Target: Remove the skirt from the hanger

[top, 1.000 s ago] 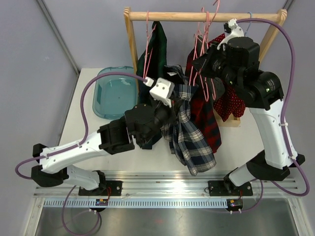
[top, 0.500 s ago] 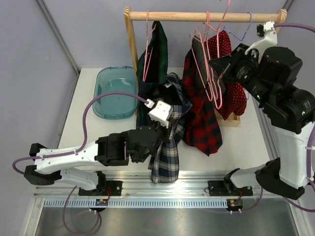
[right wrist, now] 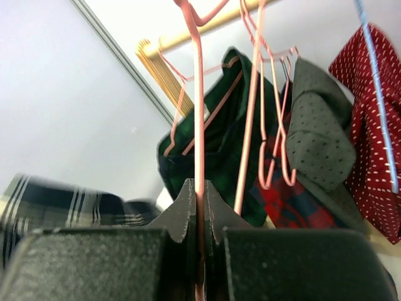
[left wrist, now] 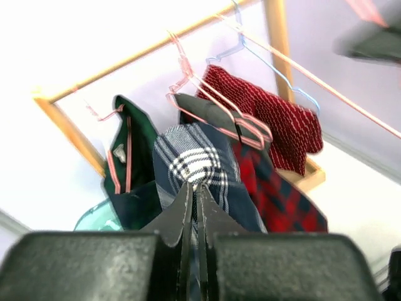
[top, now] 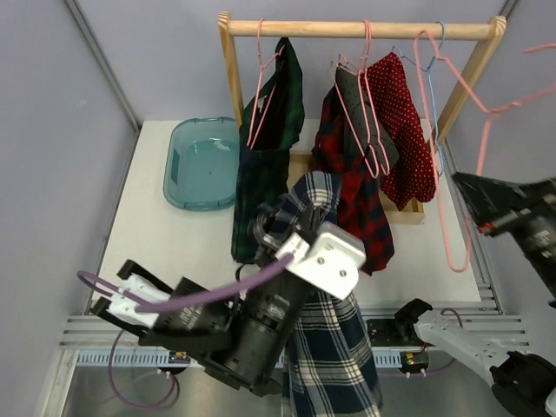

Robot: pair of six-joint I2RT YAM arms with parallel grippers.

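The navy plaid skirt (top: pixel 334 352) hangs from my left gripper (top: pixel 287 228), which is shut on its upper fold and raised high over the table's near edge. In the left wrist view the fingers (left wrist: pixel 195 188) pinch the plaid cloth (left wrist: pixel 197 157). My right gripper (top: pixel 465 184) is at the far right, shut on a bare pink wire hanger (top: pixel 434 130) with no cloth on it. In the right wrist view the jaws (right wrist: pixel 199 188) clamp the pink wire (right wrist: pixel 198 113).
The wooden rack (top: pixel 347 29) at the back holds a dark green skirt (top: pixel 261 165), a red plaid garment (top: pixel 358 204) and a red dotted garment (top: pixel 404 130) on pink and blue hangers. A teal basin (top: pixel 200 165) sits at the back left.
My left arm has pulled the plaid skirt up and toward the near edge. My right arm has swung right with the pink hanger, which has come free of the skirt.
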